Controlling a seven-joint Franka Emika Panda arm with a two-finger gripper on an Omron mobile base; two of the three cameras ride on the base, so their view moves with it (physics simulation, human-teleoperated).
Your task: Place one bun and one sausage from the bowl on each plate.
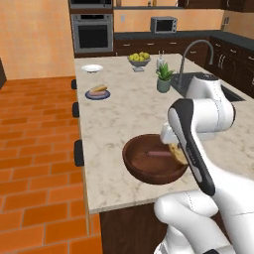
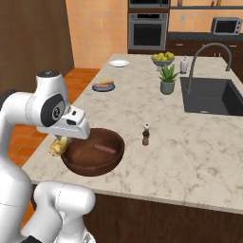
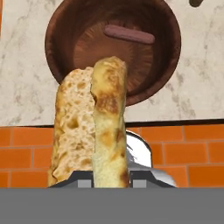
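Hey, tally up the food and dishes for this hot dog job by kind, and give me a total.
Buns: 2, one in the gripper as bun, one on the blue plate as bun
Sausages: 2, sausage in the brown bowl, sausage on the blue plate
Plates: 2, blue and white plate
Brown bowls: 1
Total: 7

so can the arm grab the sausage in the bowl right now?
Probably not yet: the jaws are shut on a bun, held above the bowl. The sausage itself lies bare, nothing over it, so the way is free once the bun is set down.
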